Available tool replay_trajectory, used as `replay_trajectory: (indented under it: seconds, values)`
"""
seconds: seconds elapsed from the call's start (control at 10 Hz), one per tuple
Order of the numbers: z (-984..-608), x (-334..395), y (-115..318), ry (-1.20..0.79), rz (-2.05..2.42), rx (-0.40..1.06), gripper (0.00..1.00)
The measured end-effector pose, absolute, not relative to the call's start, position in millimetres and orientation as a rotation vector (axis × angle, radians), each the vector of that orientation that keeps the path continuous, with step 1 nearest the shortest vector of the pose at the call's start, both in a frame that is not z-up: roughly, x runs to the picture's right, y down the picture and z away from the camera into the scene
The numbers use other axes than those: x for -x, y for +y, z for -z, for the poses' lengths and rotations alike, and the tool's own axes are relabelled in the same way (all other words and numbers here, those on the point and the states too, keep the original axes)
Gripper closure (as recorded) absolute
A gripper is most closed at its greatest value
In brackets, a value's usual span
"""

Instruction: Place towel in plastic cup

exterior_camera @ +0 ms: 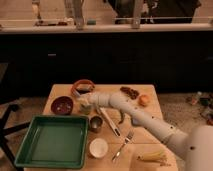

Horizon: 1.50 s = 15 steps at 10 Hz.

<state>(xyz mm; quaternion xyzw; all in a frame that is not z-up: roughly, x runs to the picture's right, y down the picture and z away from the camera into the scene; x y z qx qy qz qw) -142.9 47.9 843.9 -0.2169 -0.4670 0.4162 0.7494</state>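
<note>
Camera view. My arm reaches in from the lower right across the wooden table (107, 90). My claw (84, 104) is left of centre, directly over the plastic cup (86, 109), between the dark red bowl (62, 105) and the orange-rimmed bowl (82, 87). A pale bunch at the claw tip, apparently the towel (81, 101), sits at the cup's mouth. Clenched or released: cannot tell. The green tray (52, 141) is near, front-left.

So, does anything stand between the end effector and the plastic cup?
Nothing visible does. The end effector hangs right at what seems to be the plastic cup, on the table's left side, beside the dark red bowl.
</note>
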Motion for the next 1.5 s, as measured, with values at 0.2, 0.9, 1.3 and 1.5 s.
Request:
replay_trajectory:
  seconds: [0.2,0.9,1.3,1.5]
  values:
    - [-844.0,142.9,47.9,-1.021,-0.91,0.474,0.85]
    - [-844.4,142.5,48.3,-1.021,-0.911,0.474,0.23]
    - [-844.4,142.5,48.3,-1.021,-0.911,0.474,0.2]
    - [-844.4,142.5,48.3,-1.021,-0.911,0.474,0.2]
